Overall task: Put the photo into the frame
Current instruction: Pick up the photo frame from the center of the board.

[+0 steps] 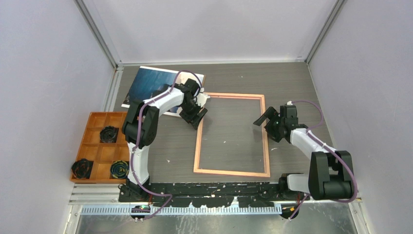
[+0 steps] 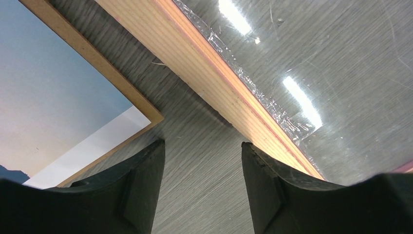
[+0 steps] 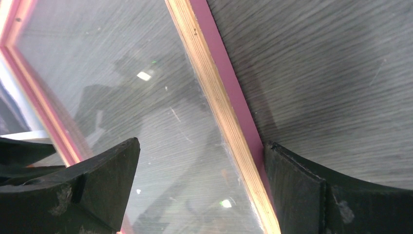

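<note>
The frame (image 1: 231, 172) lies flat mid-table with its light wood back up and a clear pane (image 3: 122, 73) inside it. The photo (image 1: 146, 83), blue sea print up, lies at the back left, partly under my left arm. My left gripper (image 1: 198, 116) hovers by the frame's top-left corner. In the left wrist view it (image 2: 203, 146) is open over bare table, between the photo (image 2: 48, 87) and the frame's rail (image 2: 209, 73). My right gripper (image 1: 263, 119) is open wide astride the frame's right rail (image 3: 214, 87), which runs close to the right finger (image 3: 292, 185).
An orange compartment tray (image 1: 92, 122) stands at the left edge and holds three black rolled items (image 1: 109, 134). A brown backing board (image 2: 97, 63) shows under the photo's edge. Grey walls close in the table on the left, back and right.
</note>
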